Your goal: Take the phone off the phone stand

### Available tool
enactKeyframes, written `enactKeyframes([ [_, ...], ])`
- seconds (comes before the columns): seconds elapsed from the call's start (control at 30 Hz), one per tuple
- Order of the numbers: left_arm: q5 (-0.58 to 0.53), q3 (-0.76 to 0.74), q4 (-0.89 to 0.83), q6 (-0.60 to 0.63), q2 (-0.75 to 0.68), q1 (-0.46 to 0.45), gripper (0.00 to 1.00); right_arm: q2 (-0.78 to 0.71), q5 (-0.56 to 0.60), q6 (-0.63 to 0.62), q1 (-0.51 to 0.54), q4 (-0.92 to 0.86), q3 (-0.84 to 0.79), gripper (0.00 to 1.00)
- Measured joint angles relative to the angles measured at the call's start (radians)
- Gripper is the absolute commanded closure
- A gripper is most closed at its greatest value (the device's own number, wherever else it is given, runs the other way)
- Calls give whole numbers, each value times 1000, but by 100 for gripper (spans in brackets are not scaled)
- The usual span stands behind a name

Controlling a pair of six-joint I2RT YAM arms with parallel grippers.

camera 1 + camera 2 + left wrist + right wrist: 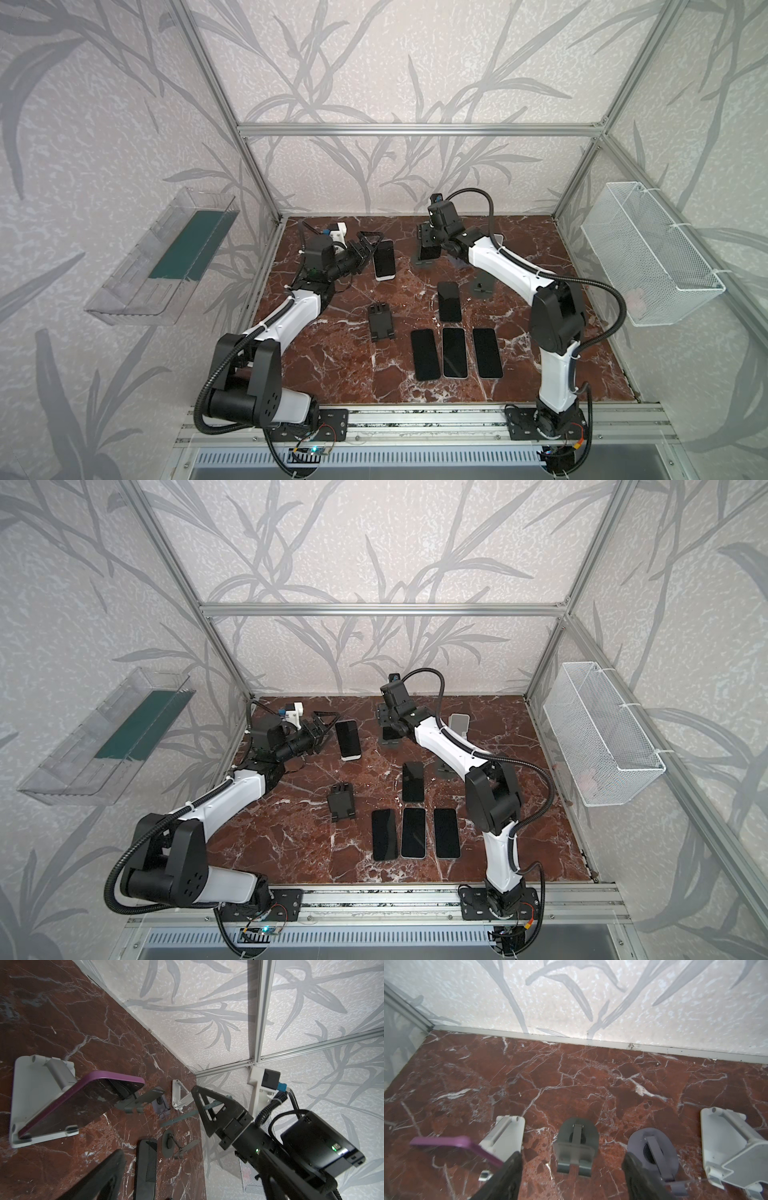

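Note:
The phone has a dark screen and a purple edge. It leans on a white phone stand, and its purple rim shows in both wrist views. My left gripper is open just left of the phone's upper end; I cannot tell whether it touches. One of its fingers shows in the left wrist view. My right gripper holds another phone over an empty grey stand, right of the first one.
Several dark phones lie flat at the front middle. A black stand lies near them. A purple-grey round stand and another white stand sit to the right. A mesh basket and a clear bin hang on the side walls.

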Motion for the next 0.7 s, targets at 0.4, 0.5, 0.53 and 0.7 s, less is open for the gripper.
enactKeyframes([
  [0.4,10,0,24,-24,0,0,1,-294,40,76,110,203,-438,33],
  [0.5,10,0,26,-25,2,-1,1,-303,66,112,156,203,-491,33],
  [0.53,11,0,27,-27,4,-1,1,-303,72,130,172,199,-505,33],
  [0.7,16,0,46,-49,27,-2,1,-298,104,207,237,168,-523,33],
])
